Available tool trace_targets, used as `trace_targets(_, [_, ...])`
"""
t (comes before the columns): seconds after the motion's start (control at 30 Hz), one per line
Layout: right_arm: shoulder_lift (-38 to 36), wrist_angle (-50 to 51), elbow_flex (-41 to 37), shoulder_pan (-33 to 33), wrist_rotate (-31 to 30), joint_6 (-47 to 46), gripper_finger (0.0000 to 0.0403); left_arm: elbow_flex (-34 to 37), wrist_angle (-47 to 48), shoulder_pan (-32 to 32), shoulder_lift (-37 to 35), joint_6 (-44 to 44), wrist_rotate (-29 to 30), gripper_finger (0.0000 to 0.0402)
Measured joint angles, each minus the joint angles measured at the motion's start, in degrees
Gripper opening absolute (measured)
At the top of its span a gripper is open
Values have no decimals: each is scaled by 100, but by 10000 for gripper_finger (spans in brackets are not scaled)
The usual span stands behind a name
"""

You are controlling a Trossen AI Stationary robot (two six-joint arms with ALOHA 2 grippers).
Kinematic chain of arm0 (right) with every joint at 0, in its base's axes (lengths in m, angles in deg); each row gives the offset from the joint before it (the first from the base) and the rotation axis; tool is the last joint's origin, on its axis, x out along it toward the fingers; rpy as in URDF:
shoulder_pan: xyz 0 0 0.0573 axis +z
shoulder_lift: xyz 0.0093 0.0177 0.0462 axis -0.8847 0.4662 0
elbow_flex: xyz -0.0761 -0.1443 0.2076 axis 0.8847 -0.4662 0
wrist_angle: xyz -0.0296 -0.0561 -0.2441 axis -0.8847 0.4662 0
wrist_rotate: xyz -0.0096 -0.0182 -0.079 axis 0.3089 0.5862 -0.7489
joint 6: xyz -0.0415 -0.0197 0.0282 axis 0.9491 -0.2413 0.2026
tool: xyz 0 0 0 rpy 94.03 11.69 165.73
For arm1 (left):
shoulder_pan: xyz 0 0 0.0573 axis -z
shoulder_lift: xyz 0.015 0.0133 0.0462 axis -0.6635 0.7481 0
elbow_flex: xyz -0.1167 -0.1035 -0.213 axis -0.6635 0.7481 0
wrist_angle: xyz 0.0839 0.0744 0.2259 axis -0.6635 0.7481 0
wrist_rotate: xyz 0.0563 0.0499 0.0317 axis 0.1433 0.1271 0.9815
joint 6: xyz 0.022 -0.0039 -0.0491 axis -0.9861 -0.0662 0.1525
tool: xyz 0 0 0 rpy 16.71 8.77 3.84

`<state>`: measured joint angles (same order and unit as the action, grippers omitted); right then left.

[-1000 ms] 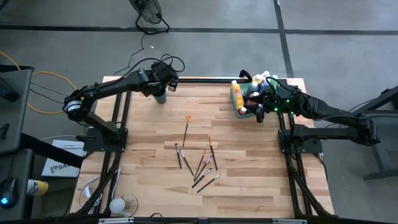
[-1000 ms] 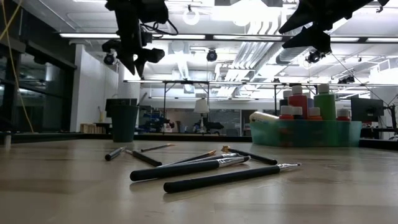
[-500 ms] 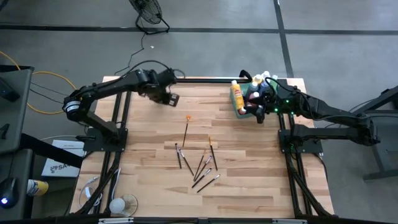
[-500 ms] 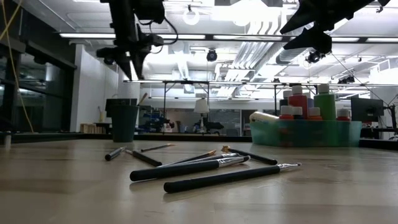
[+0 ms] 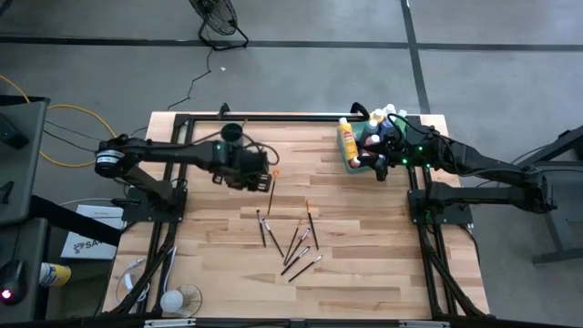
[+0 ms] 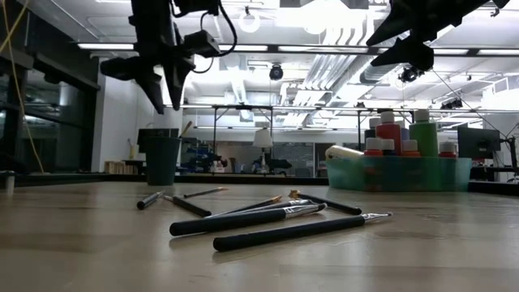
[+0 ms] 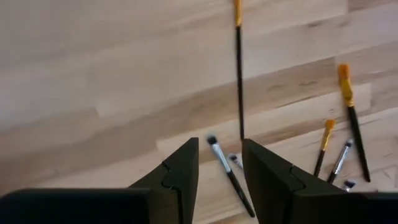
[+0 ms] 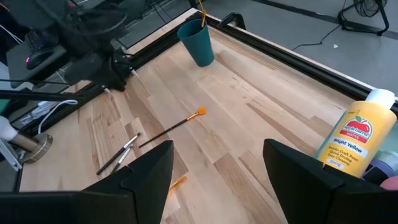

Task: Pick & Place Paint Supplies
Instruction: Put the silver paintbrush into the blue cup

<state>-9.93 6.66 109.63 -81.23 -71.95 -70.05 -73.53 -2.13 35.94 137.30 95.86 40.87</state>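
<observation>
Several thin dark-handled paintbrushes point(image 5: 296, 241) lie scattered flat on the wooden table. A long one with an orange tip point(image 5: 273, 194) point(image 7: 239, 74) lies farthest from the near edge. My left gripper point(image 5: 264, 179) point(image 7: 221, 168) hangs above this brush, pointing steeply down, open by a narrow gap with nothing in it. Capped paint bottles point(image 6: 389, 130), among them a yellow one point(image 5: 347, 141) point(image 8: 356, 140), stand in the green tray point(image 6: 397, 174) at the far right. My right gripper point(image 5: 381, 169) point(image 8: 217, 168) hovers open above that tray.
A dark teal cup point(image 5: 232, 134) point(image 8: 198, 38) stands at the far left of the table, with a brush leaning out of it. A black frame runs along the table's far edge. Bare wood lies between the cup, the brushes and the tray.
My left gripper has swung from above the cup toward the table's middle and near side, to above the long orange-tipped brush. It has sunk a little and turned at the wrist on the way.
</observation>
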Motion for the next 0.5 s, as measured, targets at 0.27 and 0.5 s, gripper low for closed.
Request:
trace_targets(0.27, [-2, 7, 0, -1, -7, 1, 243, 118, -106, 560, 386, 1049, 41, 118])
trace_targets(0.5, [-2, 149, 0, -1, 15, -4, 243, 114, -263, 732, 1102, 1441, -182, 118])
